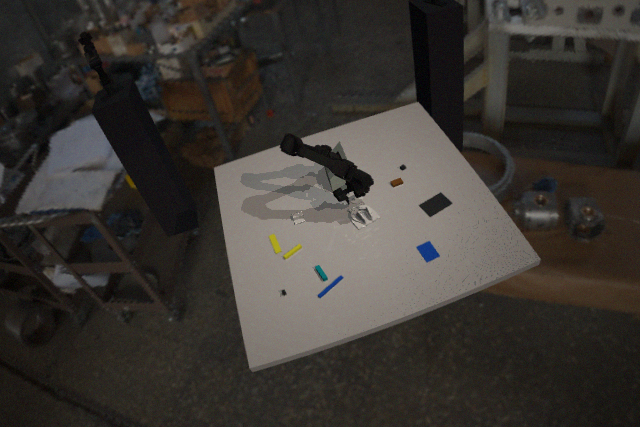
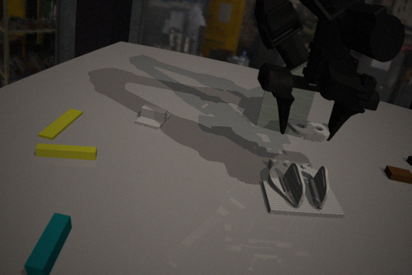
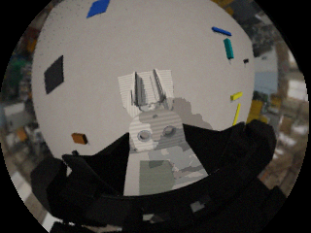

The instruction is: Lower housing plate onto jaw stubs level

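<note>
The housing plate, a pale rounded plate with two round holes, is held between the two fingers of my gripper. It hangs above the table, behind and above the stub end of the jaws in the exterior view, and looks roughly level. The two jaws, left jaw and right jaw, stand side by side on the ribbed white base. In the wrist view the plate's front edge lies close to the jaws' rear ends and covers part of that area. The pins are hidden.
A small white ribbed bracket lies left of the base. An upright greenish panel stands behind the gripper. Yellow bars, a teal bar, an orange block and a blue square lie farther off.
</note>
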{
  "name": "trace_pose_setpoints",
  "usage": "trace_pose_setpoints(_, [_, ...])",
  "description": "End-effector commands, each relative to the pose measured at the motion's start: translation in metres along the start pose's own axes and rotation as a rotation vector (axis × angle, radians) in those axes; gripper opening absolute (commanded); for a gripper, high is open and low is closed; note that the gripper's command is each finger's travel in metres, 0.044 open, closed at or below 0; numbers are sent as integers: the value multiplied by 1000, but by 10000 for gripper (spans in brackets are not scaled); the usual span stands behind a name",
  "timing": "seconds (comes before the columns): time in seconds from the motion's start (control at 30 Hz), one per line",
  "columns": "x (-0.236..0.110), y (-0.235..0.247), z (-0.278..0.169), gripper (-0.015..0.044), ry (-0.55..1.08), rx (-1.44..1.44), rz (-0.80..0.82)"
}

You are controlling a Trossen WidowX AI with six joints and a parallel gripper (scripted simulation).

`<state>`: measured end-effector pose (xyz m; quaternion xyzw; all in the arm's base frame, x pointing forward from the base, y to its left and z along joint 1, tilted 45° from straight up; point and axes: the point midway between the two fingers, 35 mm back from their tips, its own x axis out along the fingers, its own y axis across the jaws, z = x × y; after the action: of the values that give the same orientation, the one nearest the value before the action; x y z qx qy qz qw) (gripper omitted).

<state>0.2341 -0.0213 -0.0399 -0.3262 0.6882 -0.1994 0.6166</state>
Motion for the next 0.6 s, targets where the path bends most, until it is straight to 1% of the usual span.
trace_pose_setpoints(0.0, [7, 1, -2, 351, 6, -11, -4])
trace_pose_setpoints(0.57, [35, 0, -2, 351, 6, -11, -5])
